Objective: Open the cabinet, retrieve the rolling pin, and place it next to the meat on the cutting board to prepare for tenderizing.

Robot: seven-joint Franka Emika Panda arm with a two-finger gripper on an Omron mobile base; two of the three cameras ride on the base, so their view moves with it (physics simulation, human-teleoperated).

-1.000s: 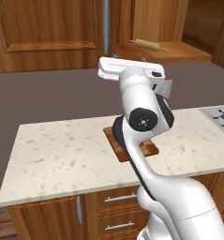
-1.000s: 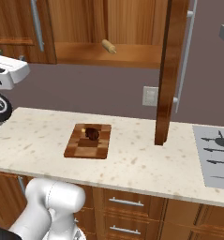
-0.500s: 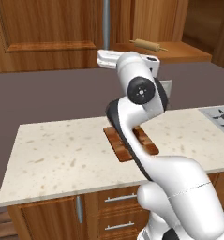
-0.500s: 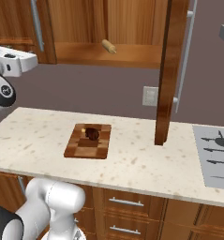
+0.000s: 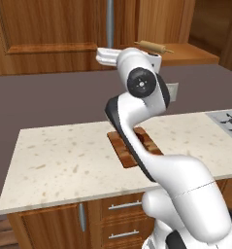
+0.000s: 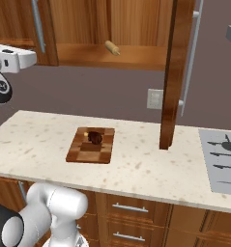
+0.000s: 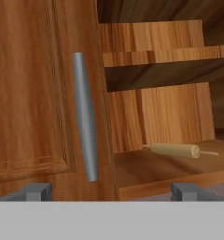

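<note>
The gripper hangs with jaws wide and empty, facing the cabinet. The rolling pin lies on the bottom shelf. The meat sits on the cutting board, apparently near its back edge.

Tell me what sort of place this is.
A kitchen, rendered rather than real. A speckled stone counter carries a cutting board with meat, a stove sits at its right end, and a wooden wall cabinet above stands open with a rolling pin on its shelf.
</note>
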